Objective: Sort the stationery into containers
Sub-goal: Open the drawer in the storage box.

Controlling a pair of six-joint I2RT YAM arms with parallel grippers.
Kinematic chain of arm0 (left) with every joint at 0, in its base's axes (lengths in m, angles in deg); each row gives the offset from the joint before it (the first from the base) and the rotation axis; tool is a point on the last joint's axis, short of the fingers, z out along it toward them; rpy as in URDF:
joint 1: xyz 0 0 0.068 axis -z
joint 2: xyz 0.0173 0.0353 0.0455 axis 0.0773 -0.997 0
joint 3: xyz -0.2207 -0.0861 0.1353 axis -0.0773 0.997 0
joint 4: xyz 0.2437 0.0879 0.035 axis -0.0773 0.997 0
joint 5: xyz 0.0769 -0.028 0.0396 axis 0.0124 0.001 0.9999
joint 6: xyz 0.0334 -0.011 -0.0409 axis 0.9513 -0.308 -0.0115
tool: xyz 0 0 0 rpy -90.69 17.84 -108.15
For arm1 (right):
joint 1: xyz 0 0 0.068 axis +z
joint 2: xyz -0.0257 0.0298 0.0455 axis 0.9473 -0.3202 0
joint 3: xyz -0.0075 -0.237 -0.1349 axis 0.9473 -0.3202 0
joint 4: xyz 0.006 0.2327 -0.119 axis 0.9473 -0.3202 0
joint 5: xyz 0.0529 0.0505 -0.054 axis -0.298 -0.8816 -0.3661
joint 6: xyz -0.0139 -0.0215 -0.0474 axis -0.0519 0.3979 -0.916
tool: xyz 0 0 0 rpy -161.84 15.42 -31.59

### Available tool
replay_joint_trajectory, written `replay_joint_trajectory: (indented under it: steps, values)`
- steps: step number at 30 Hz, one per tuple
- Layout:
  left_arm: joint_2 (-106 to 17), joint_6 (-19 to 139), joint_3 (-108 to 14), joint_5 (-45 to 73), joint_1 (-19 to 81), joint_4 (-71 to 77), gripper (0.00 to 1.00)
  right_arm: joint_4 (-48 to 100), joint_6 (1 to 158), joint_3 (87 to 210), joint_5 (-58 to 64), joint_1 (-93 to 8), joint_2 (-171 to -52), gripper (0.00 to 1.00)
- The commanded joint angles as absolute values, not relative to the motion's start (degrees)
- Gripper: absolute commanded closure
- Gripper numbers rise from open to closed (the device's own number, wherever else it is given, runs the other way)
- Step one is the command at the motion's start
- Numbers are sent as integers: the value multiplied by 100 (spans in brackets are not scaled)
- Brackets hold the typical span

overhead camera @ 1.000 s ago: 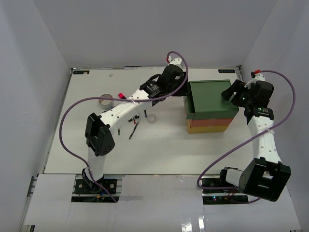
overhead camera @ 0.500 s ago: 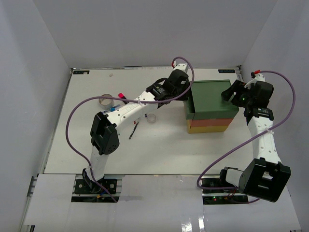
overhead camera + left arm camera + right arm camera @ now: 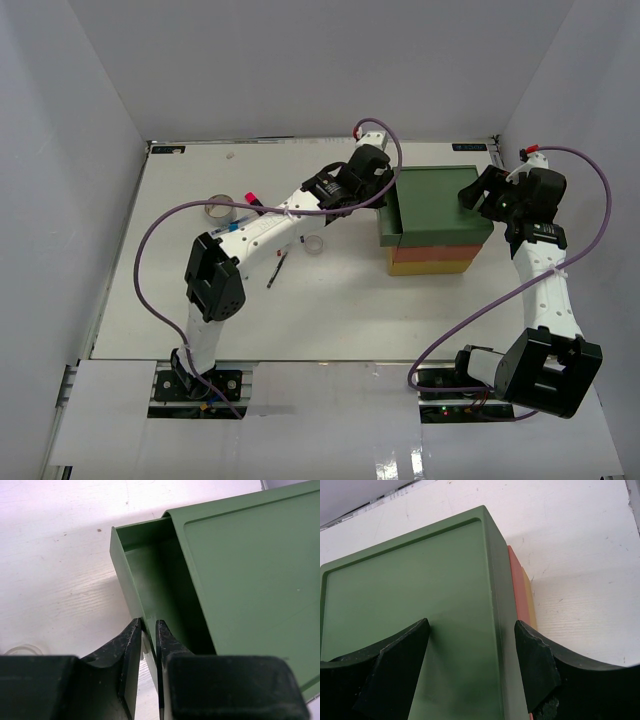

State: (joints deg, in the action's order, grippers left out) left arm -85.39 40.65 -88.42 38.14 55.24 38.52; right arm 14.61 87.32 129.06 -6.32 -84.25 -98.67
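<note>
Left of the drawer stack (image 3: 430, 262), near side: thin pen (image 3: 277, 270), then white tape roll (image 3: 314, 244). At the stack's left face: left gripper (image 3: 149, 630) pinched on the front wall of the green drawer (image 3: 150, 570), which sits part-way out. Over the stack's right edge: right gripper (image 3: 471, 627), jaws spread wide, holding nothing. Far left of the stack: grey tape roll (image 3: 219, 208), pink-capped highlighter (image 3: 251, 198).

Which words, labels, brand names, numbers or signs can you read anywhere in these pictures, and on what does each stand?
None can be read.
The green drawer tray, the orange-red tray and the table show no print.
The small dark tabs at the table's far edge are too small to read.
</note>
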Motion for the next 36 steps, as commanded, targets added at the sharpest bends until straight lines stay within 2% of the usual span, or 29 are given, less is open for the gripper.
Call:
replay_joint_trajectory:
  steps: [1,23,29,36]
  values:
    - [-8044,4236,-8780,4021,5514,4014,75,1203,8620,12819,-486,-8407,-9849,26]
    - [-7701,4315,-8622,4364,5506,4321,76,1150,8585,12854,-398,-8398,-9823,26]
    - [-7657,4280,-8499,4347,5462,4348,75,1150,8576,12819,-380,-8398,-9797,26]
    - [-7517,4219,-8306,4364,5444,4339,69,1124,8542,12854,-363,-8398,-9770,25]
